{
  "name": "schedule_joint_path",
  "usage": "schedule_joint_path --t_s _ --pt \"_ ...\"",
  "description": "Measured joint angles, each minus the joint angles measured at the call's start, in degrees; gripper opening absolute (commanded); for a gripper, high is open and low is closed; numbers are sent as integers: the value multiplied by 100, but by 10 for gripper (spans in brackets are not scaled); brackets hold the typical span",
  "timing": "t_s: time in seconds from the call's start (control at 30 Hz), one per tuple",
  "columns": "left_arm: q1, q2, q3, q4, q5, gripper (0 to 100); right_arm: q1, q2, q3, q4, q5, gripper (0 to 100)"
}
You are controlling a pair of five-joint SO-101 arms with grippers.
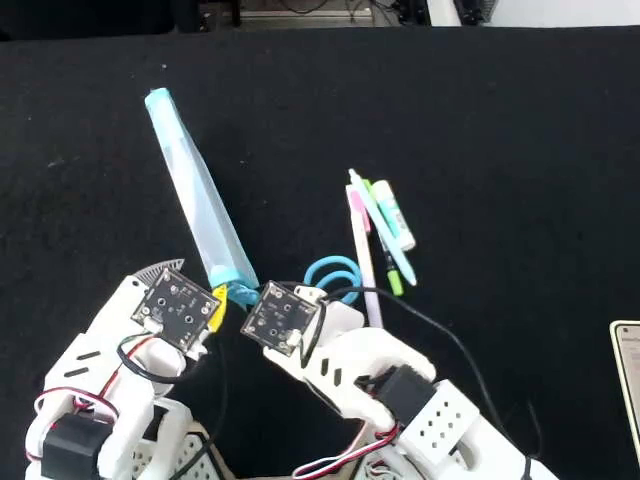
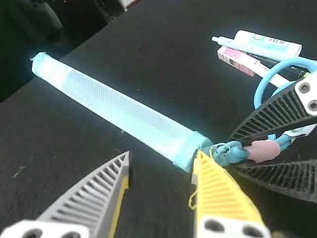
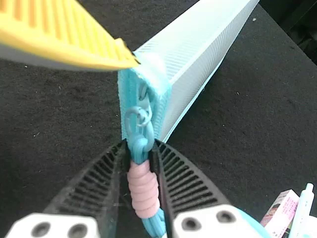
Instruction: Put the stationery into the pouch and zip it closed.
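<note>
A black table (image 1: 500, 100) lies under everything in the high view. A long, slim, pale blue pouch (image 1: 200, 200) rests flat on it, running diagonally from the upper left towards the lower centre. It looks like light, soft mesh fabric that would sag and slide if pushed. At the lower left, the left claw (image 2: 163, 158) stands half open around the pouch's near end, with its yellow finger (image 2: 218, 193) touching the blue edging. The right claw (image 3: 140, 145), at lower centre, is clamped on the pink bead (image 3: 143, 191) of the zip pull (image 3: 138, 119). The bead is probably the best handle, though small and slippery. Loose stationery (image 1: 380, 225) and the zip pull's blue cord loop lie right of centre, outside the pouch.
</note>
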Motion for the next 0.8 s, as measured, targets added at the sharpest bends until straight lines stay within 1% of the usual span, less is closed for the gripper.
schedule_joint_path --t_s 0.23,0.4,0.53,0.7,0.8 --pt "0 0 0 0 0 238 0 0 0 0 0 11" --pt "404 26 0 0 0 237 0 0 0 0 0 11" --pt "422 475 0 -26 0 234 0 0 0 0 0 11" --pt "378 1424 0 -510 -9 234 18 0 0 0 0 11" --pt "97 1653 9 -879 0 234 0 -9 62 0 26 11"
